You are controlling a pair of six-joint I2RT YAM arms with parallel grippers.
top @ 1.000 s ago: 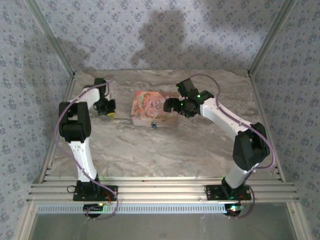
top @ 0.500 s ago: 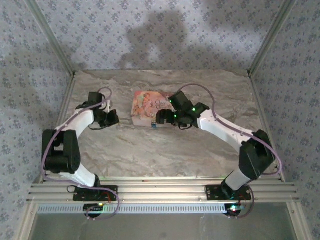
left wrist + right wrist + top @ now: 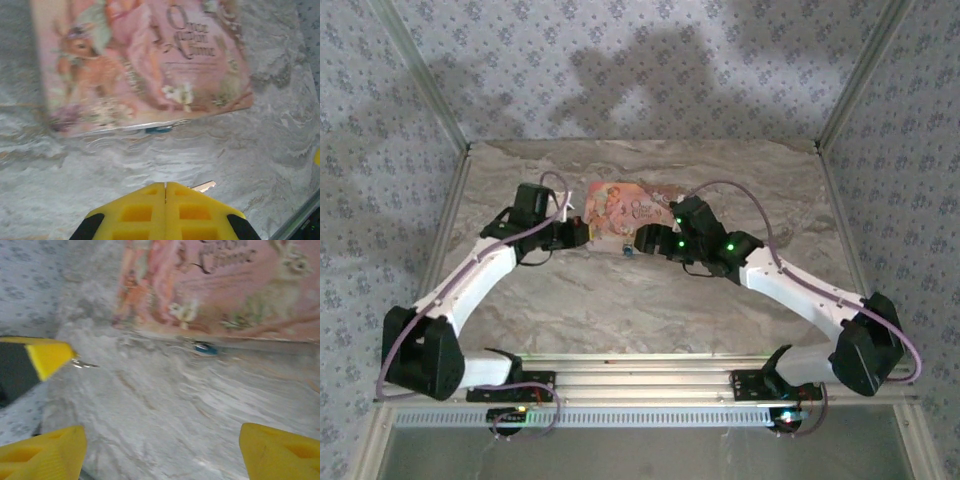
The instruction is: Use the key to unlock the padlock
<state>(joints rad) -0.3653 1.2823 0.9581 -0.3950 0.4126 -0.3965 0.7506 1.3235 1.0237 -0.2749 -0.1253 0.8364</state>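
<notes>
Landmark for this entry: the pink picture-lidded box (image 3: 625, 205), which sits toward the far side of the marbled table (image 3: 650, 300).

Padlock (image 3: 204, 348): tiny and blue-green, at the box's near edge, roughly midway along it and right against the front wall. It is too small and blurred to tell whether the shackle is closed or which way the keyhole faces.

Left claw (image 3: 165, 192): the fingers are pressed together and clamped on the key (image 3: 204, 187), with a short silver tip poking out past the yellow. The claw sits off the box's near-left corner. There is bare table between the key tip and the padlock, so they are apart.

Right claw (image 3: 160, 440): the fingers are well apart with nothing between them. It stands just off the box's near edge, on the right of the padlock. It is close to the lock but not touching it, as far as I can tell. From its own camera the lock lies ahead, between the lines of the two fingers.

Status (my judgement): the key is in hand and both arms are at the box, so the approach is done. The key is not yet in the keyhole, and the turn and shackle release remain. I'd put the task at early-to-middle, with the fiddly part left.

Likely next: the right claw closes on the padlock to steady it, and the left brings the key tip across to the keyhole. The risk is that a lock this small swings or slips aside when the key tip touches it.
</notes>
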